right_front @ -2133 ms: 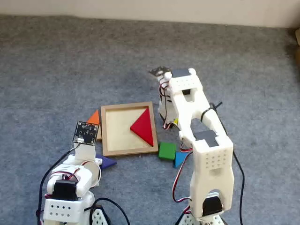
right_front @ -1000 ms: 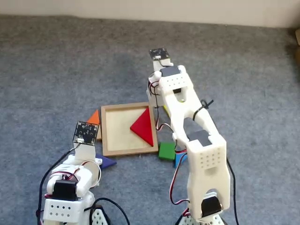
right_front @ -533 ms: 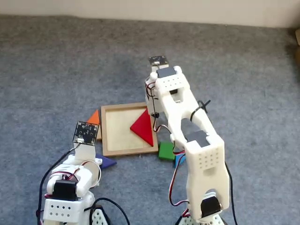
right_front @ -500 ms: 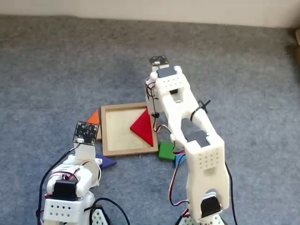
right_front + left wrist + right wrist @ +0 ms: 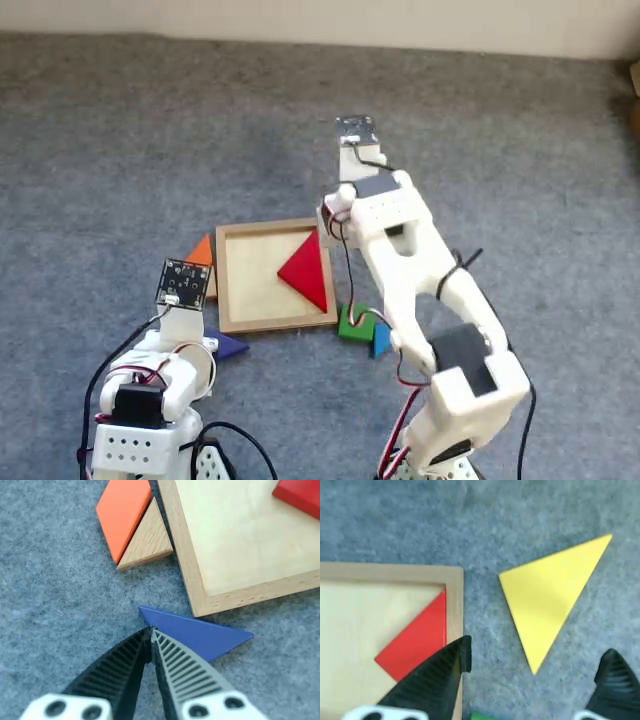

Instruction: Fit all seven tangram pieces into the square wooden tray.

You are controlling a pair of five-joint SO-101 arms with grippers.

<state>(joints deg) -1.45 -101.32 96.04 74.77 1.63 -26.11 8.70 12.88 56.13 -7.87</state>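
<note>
High view. Stretches the right arm (image 5: 400, 250) along the right side of the square wooden tray (image 5: 226, 290), wrist past the tray's far right corner. Counts one red triangle (image 5: 305, 268) inside the tray, so early in the task by this reckoning. Keeps the left arm (image 5: 165, 370) low at the near left corner, beside an orange piece (image 5: 203, 249) and a blue triangle (image 5: 230, 346). Finds a green square (image 5: 352, 322) and a light blue piece (image 5: 381, 341) just off the near right corner.

Left wrist view. Shows the left gripper (image 5: 150, 630) pressed together and empty, its tips at one corner of the blue triangle. Sets the orange piece edge to edge with a bare-wood triangle (image 5: 147, 542), just outside the tray.

Right wrist view. Shows the right gripper (image 5: 537, 657) spread wide, with nothing in it. Places the yellow triangle (image 5: 550, 587) flat on the grey carpet (image 5: 395, 520), just outside the tray's rim and apart from it, ahead of the gap between the fingers. Turns its square corner toward the rim, slants its long edge away from the tray and points one sharp tip back at the gap. Puts the right arm far nearer than the left. Looks thin, flat and plain yellow, with only the edges to pinch.
</note>
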